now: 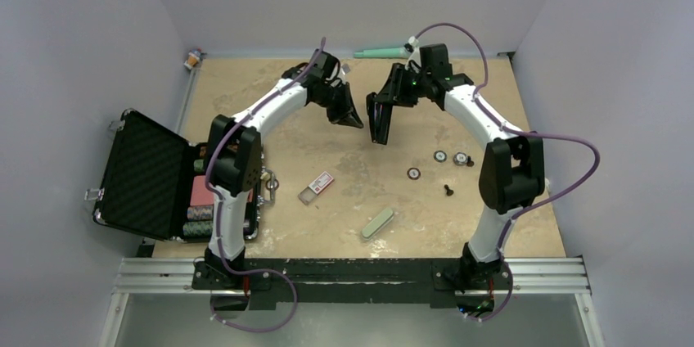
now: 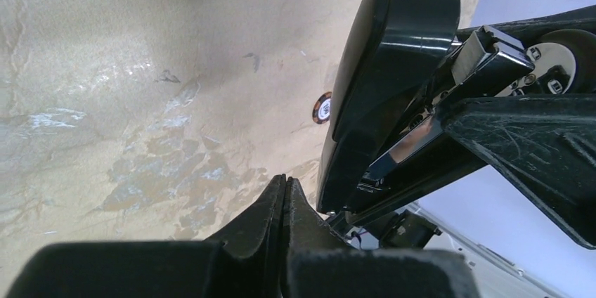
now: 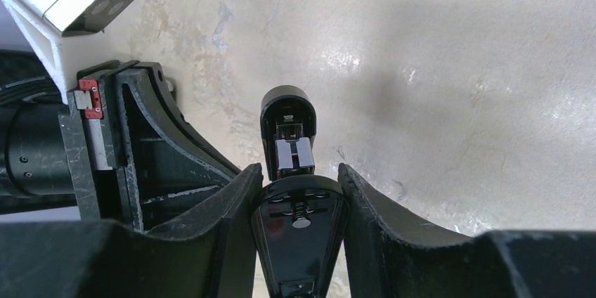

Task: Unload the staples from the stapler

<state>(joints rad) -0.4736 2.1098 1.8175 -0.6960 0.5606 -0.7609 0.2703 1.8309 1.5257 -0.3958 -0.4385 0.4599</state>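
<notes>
Stapler is pinched, hinged open, in right gripper — left gripper is set beside it, fingers pressed together. Extraction judged pending — staples, not made out here, must be drawn from the rail.

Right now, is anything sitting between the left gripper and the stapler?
Nothing visible. The right gripper holds the stapler aloft, hinged open. The left gripper, fingers closed, sits just beside it with only open air between them.
</notes>
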